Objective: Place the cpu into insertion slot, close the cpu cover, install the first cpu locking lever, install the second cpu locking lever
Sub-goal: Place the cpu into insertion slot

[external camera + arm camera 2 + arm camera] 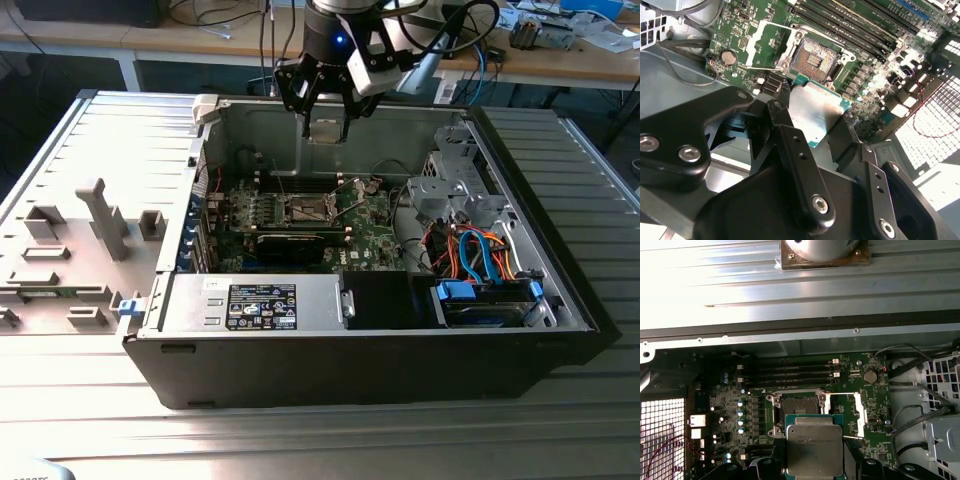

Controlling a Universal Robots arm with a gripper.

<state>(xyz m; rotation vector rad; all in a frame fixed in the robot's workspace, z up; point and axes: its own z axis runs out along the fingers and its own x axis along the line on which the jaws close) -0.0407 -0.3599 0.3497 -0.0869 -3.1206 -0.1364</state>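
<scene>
Overhead, in the upper middle of the exterior view, my black gripper [325,120] hung from the arm, pointing down over the far wall of the open dark computer case [350,370]. Its fingers [790,137] were pinching the cpu [815,112], a small flat square chip with a silvery-beige metal top, by two opposite edges. The chip sat in the air above the green motherboard [875,405], near the insertion slot [799,405], a square dark-centred socket with a silver rim, but apart from it. The cpu cover [854,412], a thin silver frame plate, lay swung open beside the socket. Etched print lined the chip's top. A black label [262,305] with white print sat on the silver power supply box [185,300].
</scene>
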